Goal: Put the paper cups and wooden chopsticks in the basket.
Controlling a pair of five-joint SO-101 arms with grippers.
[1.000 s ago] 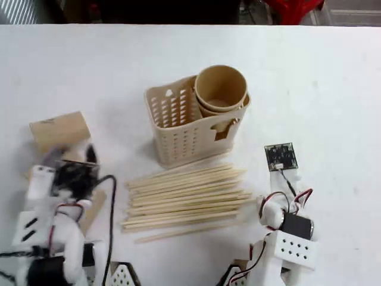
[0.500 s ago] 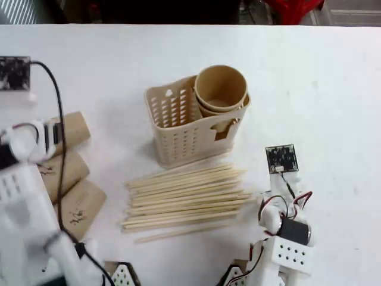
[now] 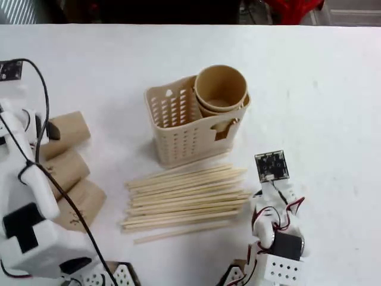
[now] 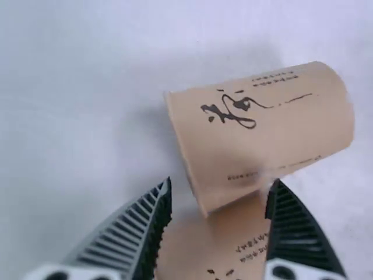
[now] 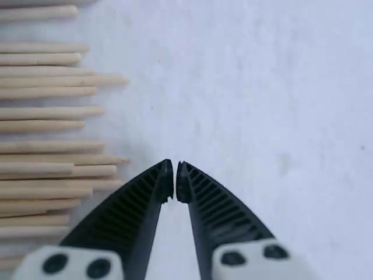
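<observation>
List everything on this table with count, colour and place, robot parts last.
basket: one, cream, upright at the middle of the table.
nested paper cups: at least two, brown, stacked in one end of the basket.
loose paper cups: three, brown, lying on their sides side by side near the left arm.
wooden chopsticks: a pile too many to count, pale wood, lying flat in front of the basket.
table: one, white.
left tool: black fingers, open, over the loose paper cups.
right tool: black fingers, shut, over bare table just past the chopstick tips.
</observation>
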